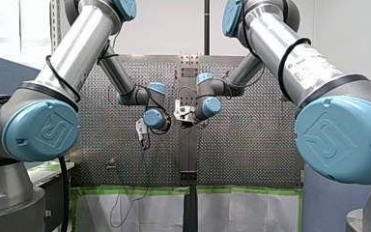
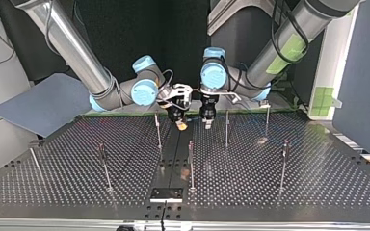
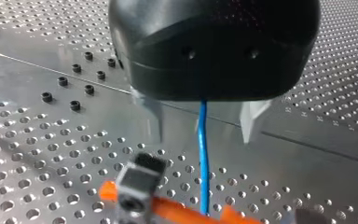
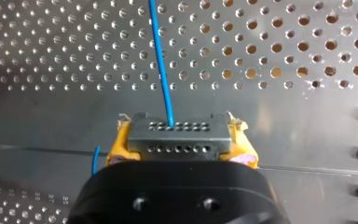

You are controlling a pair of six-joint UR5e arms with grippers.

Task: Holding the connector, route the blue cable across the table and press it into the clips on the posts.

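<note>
In the right wrist view my right gripper (image 4: 179, 150) is shut on the grey connector (image 4: 177, 133), which has two rows of holes and sits between the yellow pads (image 4: 117, 148). The blue cable (image 4: 161, 56) leaves the connector and runs ahead over the perforated table (image 4: 270, 42). In the left wrist view my left gripper (image 3: 202, 139) straddles the blue cable (image 3: 204, 177), with its metal fingers (image 3: 153, 116) apart and clear of the cable. Just beyond it is a grey block with an orange part. In the top view both grippers hang close together at the far middle, right gripper (image 2: 180, 124) beside left gripper (image 2: 207, 122).
Several thin posts with clips stand on the table, among them the post (image 2: 158, 131), the post (image 2: 227, 127) and the post (image 2: 191, 166). A black plate (image 2: 166, 194) lies at the near edge. A grey-blue sheet (image 2: 43, 106) lies off the top view's left.
</note>
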